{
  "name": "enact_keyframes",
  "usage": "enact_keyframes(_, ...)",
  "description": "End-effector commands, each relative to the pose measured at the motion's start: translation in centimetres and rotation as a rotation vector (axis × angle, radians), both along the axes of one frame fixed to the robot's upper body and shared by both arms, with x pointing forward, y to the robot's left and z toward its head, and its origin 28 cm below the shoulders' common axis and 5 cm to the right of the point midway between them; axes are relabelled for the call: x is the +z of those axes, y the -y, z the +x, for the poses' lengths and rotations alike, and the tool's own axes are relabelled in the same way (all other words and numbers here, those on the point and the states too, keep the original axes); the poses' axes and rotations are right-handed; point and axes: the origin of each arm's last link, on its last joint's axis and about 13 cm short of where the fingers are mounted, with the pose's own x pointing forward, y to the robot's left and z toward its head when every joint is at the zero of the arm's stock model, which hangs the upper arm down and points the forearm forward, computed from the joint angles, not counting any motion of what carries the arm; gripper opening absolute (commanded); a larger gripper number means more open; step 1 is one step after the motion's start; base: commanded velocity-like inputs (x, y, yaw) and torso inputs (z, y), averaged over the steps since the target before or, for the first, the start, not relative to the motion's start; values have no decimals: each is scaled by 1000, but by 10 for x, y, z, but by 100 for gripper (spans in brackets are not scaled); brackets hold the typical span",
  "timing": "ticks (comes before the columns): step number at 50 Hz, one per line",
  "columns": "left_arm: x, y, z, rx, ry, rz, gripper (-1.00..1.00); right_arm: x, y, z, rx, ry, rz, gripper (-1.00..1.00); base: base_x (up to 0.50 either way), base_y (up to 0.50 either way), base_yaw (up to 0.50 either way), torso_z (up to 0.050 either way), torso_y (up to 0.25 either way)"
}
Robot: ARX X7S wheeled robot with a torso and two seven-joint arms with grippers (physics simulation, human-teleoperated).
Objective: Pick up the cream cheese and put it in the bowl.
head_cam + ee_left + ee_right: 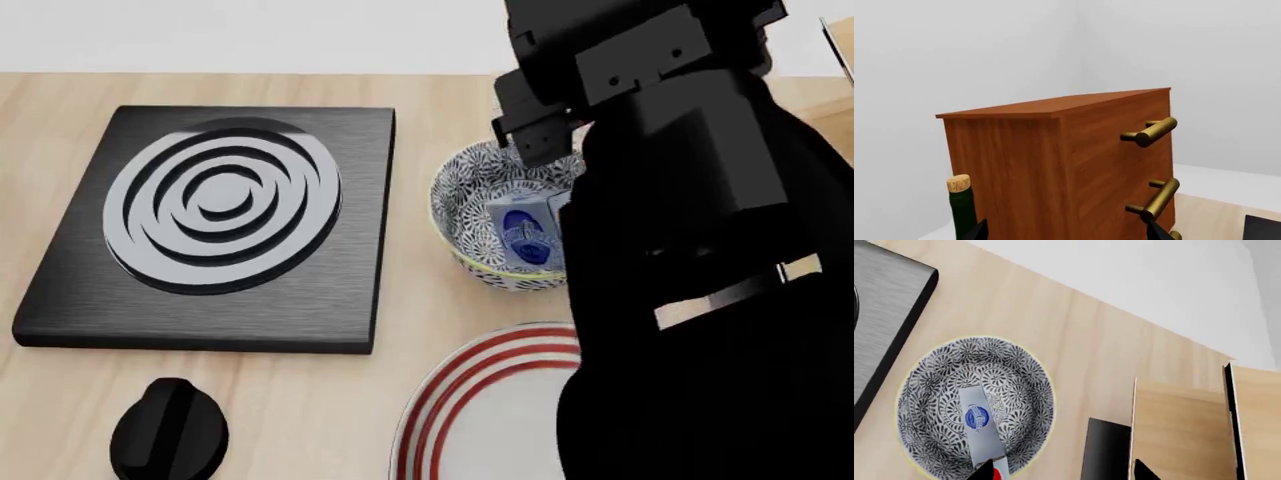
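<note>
Now my right gripper [1064, 471] hangs above the bowl [927, 390] with jaws spread apart, holding nothing. Inside, the cream cheese [981, 427] lies toward 6 o'clock. My right arm [694, 250] reaches over it. My left jaws face a wooden cabinet [1067, 165], likewise parted and empty.
</note>
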Motion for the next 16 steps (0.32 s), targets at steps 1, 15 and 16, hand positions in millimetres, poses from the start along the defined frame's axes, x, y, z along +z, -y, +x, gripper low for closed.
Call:
enact_keyframes(1,0,0,0,1,-4,-2,100,43,4,-11,9,91,15,100,0,0,0,0,0)
enact_keyframes(15,-1,0,-1,1,-16,0,100,28,25,-42,7,170,118,100,0,0,0,0,0)
enact_keyframes(16,0,0,-1,1,-17,0,100,27,26,-43,6,178,123,100,0,0,0,0,0)
